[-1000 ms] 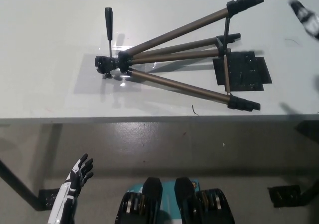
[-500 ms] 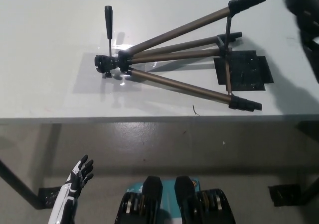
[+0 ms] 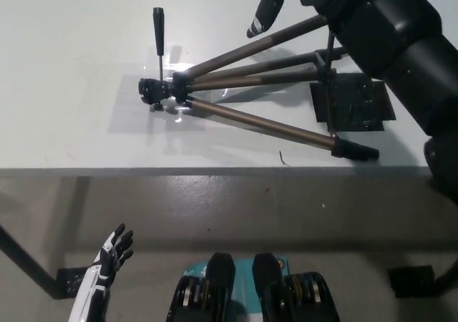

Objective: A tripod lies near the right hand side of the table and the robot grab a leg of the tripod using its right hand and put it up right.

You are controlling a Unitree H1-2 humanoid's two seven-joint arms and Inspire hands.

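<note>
Tripod (image 3: 250,86) lies flat on the pale table (image 3: 71,107), right of centre in the frame, legs fanned out toward the right. Its head (image 3: 152,93) sits at centre left, and the pan handle (image 3: 158,39) sticks straight up-frame from it, black grip at the top end. Three bronze-coloured legs run from the head: the upper one angles toward the top right and passes under the black arm, the middle one runs nearly level, and the lower one slopes down to a black foot (image 3: 354,149) close to the table's front edge at lower right. A thin cross brace links the legs near their far ends. Beneath that brace a black square patch (image 3: 354,107) lies flat on the tabletop, at centre right. Right hand (image 3: 275,0) enters from the top right on a bulky black arm and hangs over the upper leg near the top edge of the frame; one finger (image 3: 263,16) points down toward that leg. Only part of this hand is in view, so I cannot tell whether it is spread or closed, nor whether it touches the leg. Left hand (image 3: 114,254) rests at the lower left of the frame, below the table edge and over the grey floor, fingers apart, holding nothing.
</note>
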